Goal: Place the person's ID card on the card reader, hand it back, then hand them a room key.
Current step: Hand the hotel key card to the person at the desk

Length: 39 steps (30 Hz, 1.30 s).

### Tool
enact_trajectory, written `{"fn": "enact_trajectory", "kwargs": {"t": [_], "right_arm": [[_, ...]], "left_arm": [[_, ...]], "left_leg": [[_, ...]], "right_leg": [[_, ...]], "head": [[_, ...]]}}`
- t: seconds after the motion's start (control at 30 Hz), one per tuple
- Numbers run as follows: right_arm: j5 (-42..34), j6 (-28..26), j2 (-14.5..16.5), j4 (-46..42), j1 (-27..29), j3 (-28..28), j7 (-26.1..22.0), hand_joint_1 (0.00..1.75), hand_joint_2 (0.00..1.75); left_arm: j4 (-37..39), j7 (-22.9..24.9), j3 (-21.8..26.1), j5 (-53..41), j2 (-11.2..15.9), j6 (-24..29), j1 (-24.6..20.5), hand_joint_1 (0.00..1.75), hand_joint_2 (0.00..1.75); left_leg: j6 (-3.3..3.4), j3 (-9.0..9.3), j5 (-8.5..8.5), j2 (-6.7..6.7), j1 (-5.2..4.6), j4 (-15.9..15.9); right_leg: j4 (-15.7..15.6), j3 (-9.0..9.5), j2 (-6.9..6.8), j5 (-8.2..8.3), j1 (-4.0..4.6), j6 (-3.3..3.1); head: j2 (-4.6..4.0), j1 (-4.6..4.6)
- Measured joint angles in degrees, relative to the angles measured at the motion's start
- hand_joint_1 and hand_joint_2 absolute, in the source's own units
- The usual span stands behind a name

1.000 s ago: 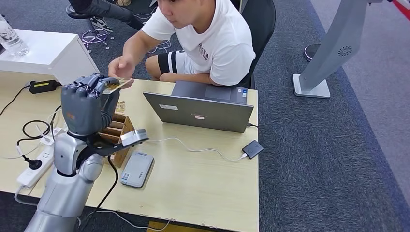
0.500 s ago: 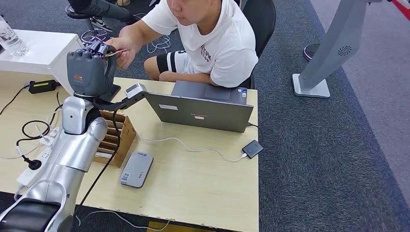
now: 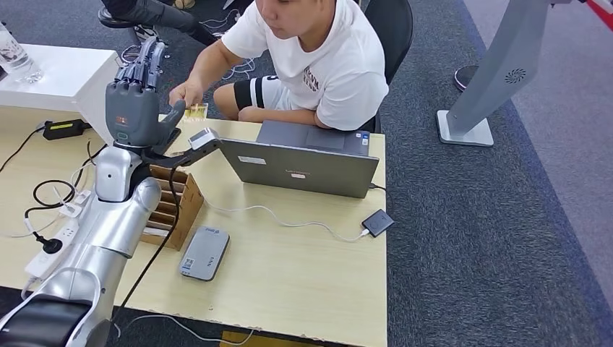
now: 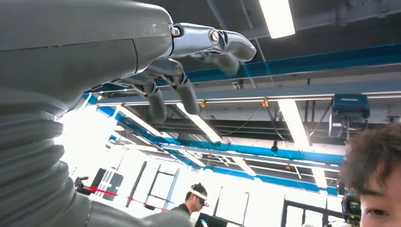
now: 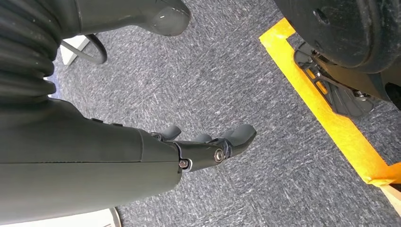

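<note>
My left hand (image 3: 136, 101) is raised over the far left of the desk, fingers stretched up and apart, holding nothing. In the left wrist view its fingers (image 4: 189, 56) point at the ceiling. The seated person's hand (image 3: 184, 92) holds the yellowish card (image 3: 196, 111) just beside my thumb, at the desk's far edge. The grey card reader (image 3: 204, 253) lies flat near the front of the desk. A wooden slotted box (image 3: 176, 206) of key cards stands behind it, partly hidden by my arm. My right hand (image 5: 208, 146) hangs over the carpet, fingers loosely apart and empty.
An open grey laptop (image 3: 300, 163) sits in front of the person. A small black box (image 3: 377, 222) on a white cable lies to its right. A power strip (image 3: 50, 253) and cables lie on the left, with a white cabinet (image 3: 69, 76) beyond.
My left hand held the card out toward the person, then spread its fingers. The person took the card and now holds it lower, by the desk edge.
</note>
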Motion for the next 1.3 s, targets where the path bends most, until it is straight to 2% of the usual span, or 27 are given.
{"fn": "enact_trajectory", "kwargs": {"t": [0.1,0.2,0.3,0.43,0.53,0.63,0.7,0.73,0.83,1.0,1.17,1.3], "right_arm": [[-0.2,-0.2,0.0,0.0,0.2,0.0,-0.3,0.0,1.75],[-0.9,-0.8,0.0,0.0,0.9,-0.1,-0.5,0.0,1.75],[-1.9,-1.3,0.0,0.0,1.8,-0.2,-0.7,0.0,1.75],[-4.0,-2.1,0.0,0.1,3.0,-1.4,-0.4,0.0,1.75],[-5.1,-3.1,0.0,0.3,4.0,-2.4,0.2,0.0,1.75],[-5.5,-3.4,0.1,0.6,4.4,-3.2,0.3,0.0,1.75],[-5.9,-2.9,0.1,0.6,4.5,-3.6,0.6,0.0,1.75],[-6.2,-2.5,0.1,0.7,4.6,-3.9,0.7,0.0,1.75],[-6.4,-1.7,0.1,0.8,4.8,-4.3,0.7,0.0,1.75],[-6.3,-0.8,0.1,1.0,4.9,-4.5,0.7,0.0,1.75],[-6.0,0.2,0.1,1.0,4.6,-4.5,0.3,0.0,1.75],[-6.0,0.2,0.1,1.0,4.2,-4.5,1.0,0.0,1.75]], "left_arm": [[-1.9,-4.1,1.2,2.4,0.2,0.0,2.4,0.0,1.75],[-7.9,-10.1,2.9,7.2,0.2,0.0,8.4,0.0,1.75],[-16.6,-14.6,4.8,10.6,0.1,0.1,17.0,0.0,1.75],[-29.9,-18.9,8.5,13.5,0.1,0.1,32.2,0.0,1.75],[-37.7,-19.1,11.9,13.3,0.2,0.1,43.7,0.0,1.75],[-42.6,-18.3,14.4,12.5,0.3,-0.6,50.8,0.0,1.75],[-44.4,-13.9,15.1,10.4,1.2,-5.1,53.6,0.0,1.75],[-44.9,-10.4,15.2,8.9,2.3,-9.5,54.6,0.0,1.75],[-45.1,-1.8,15.7,5.7,6.0,-21.8,56.4,0.0,1.75],[-41.2,6.1,15.9,-1.0,12.1,-34.8,53.9,0.0,1.75],[-33.6,6.5,14.0,-2.3,16.6,-39.7,46.9,0.0,1.75],[-28.8,6.2,11.0,-2.4,17.7,-40.1,40.8,0.0,1.75]], "left_leg": [[0.0,-0.01,-0.01,0.02,-0.01,0.0],[0.02,-0.02,-0.05,0.04,-0.01,0.0],[0.0,-0.05,-0.13,0.08,-0.03,-0.1],[-0.02,0.03,-0.36,0.3,-0.06,-0.1],[-0.03,0.01,-0.45,0.29,-0.06,-0.1],[-0.02,-0.01,-0.47,0.17,-0.06,-0.1],[-0.02,-0.01,-0.47,0.14,-0.06,-0.1],[-0.03,0.0,-0.46,0.13,-0.05,-0.1],[-0.06,0.02,-0.4,0.09,-0.02,-0.1],[-0.07,0.04,-0.29,-0.04,0.0,-0.1],[-0.09,0.03,-0.2,-0.06,0.0,-0.1],[-0.06,0.01,-0.18,-0.06,-0.01,-0.1]], "right_leg": [[0.0,-0.01,0.02,-0.01,0.0,0.0],[0.0,-0.03,0.03,-0.05,-0.01,0.01],[0.0,-0.06,0.08,-0.13,-0.01,0.0],[0.0,-0.07,0.27,-0.27,-0.04,0.04],[0.0,-0.11,0.25,-0.41,-0.05,0.11],[0.0,-0.1,0.13,-0.47,-0.05,0.14],[0.0,-0.08,0.11,-0.47,-0.05,0.14],[0.0,-0.07,0.1,-0.47,-0.05,0.14],[0.0,-0.09,0.07,-0.44,-0.02,0.11],[0.0,-0.1,-0.05,-0.42,0.0,0.08],[0.0,-0.02,-0.06,-0.3,-0.01,0.03],[0.0,-0.01,-0.05,-0.26,-0.02,0.05]], "head": [[0.0,0.0],[0.0,-0.01],[0.0,-0.01],[0.0,-0.02],[0.0,-0.04],[0.0,-0.03],[0.0,-0.03],[0.0,-0.03],[0.0,-0.04],[0.0,-0.03],[0.0,-0.03],[0.0,-0.02]]}}
